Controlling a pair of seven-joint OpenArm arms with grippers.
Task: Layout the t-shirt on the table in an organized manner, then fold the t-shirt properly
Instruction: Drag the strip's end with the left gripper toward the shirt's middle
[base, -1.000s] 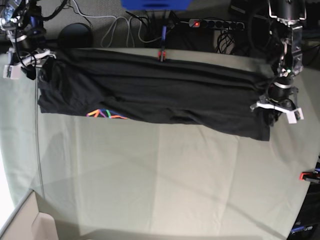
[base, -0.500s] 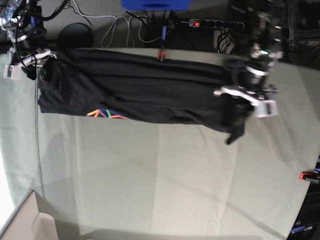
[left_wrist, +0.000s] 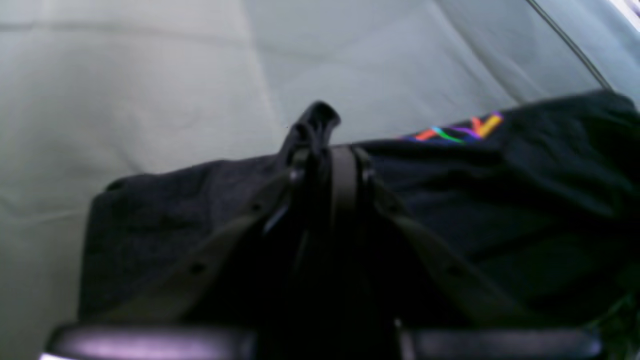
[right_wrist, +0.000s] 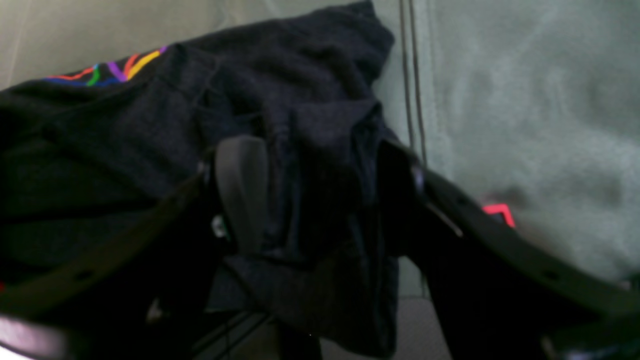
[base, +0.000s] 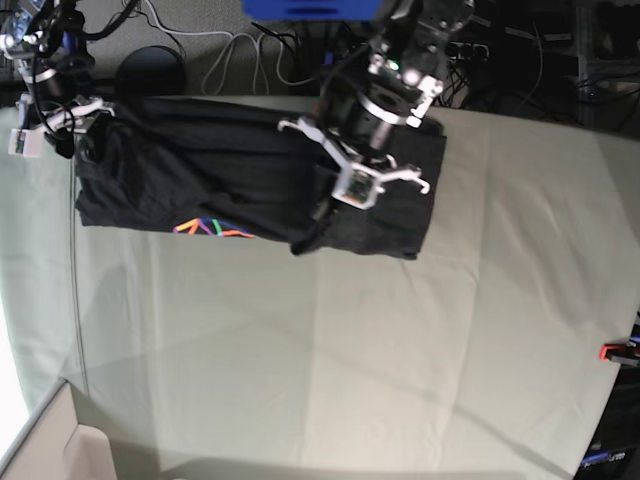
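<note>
Across the far half of the bench (base: 330, 350) the t-shirt (base: 200, 180) lies as a long dark band, its rainbow print (base: 212, 228) showing at the near edge. One end is doubled back over the middle, so I judge I am partway through a widthwise fold. To do it well I want the carried end laid flat with its edges square over the layer below, cloth kept lightly taut so no crease gets trapped, and no release until the fabric rests on the shirt.

My left arm reaches in from the far side and hangs over the middle of the shirt, wrist tipped down toward the bench. The left end effector (base: 322, 212) has its fingers pressed together on a bunched fold of the t-shirt; from the wrist camera a tuft of cloth (left_wrist: 312, 125) pokes up past the closed tips, and a corner dangles beneath it toward the bench.

My right arm sits at the far corner, on the base view's left, low over the shirt's other end. The right end effector (right_wrist: 310, 200) has its fingers spread wide, with a rumpled heap of fabric sitting between them; I cannot tell whether the pads actually press on it. I would leave that end anchored where it is. Beside it a thin cable (right_wrist: 410, 75) runs along the bench, worth avoiding.
</note>
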